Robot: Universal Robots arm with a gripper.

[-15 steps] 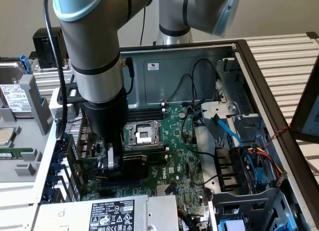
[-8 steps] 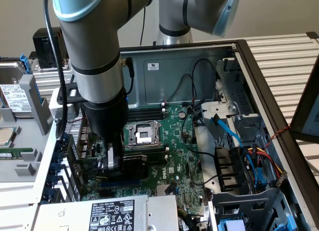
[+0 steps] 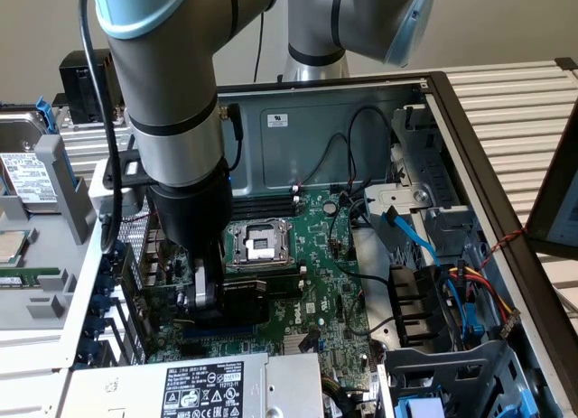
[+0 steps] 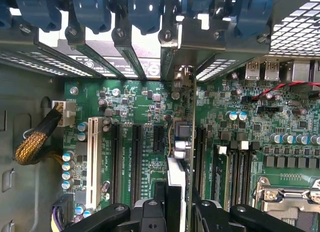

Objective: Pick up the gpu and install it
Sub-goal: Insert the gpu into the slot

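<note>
At the exterior view's left, a grey plastic drive caddy (image 3: 41,210) lies beside the open dark metal computer case (image 3: 470,156). Next comes the grey robot arm with pale blue joint caps (image 3: 167,84), reaching down into the case. Its black claw (image 3: 206,292) is clenched on the gpu (image 3: 242,302), a small green circuit card with a black fan shroud, held on edge just above the large green motherboard (image 3: 316,246), near the silver CPU socket (image 3: 257,244). In the wrist view, the card (image 4: 186,142) stands upright between the claw's black fingers (image 4: 150,214), over a black expansion slot (image 4: 200,152), with its silver end bracket toward the blue slot latches (image 4: 145,11). Toward the exterior view's right, blue, yellow and red cables (image 3: 461,287) run through the drive bays.
</note>
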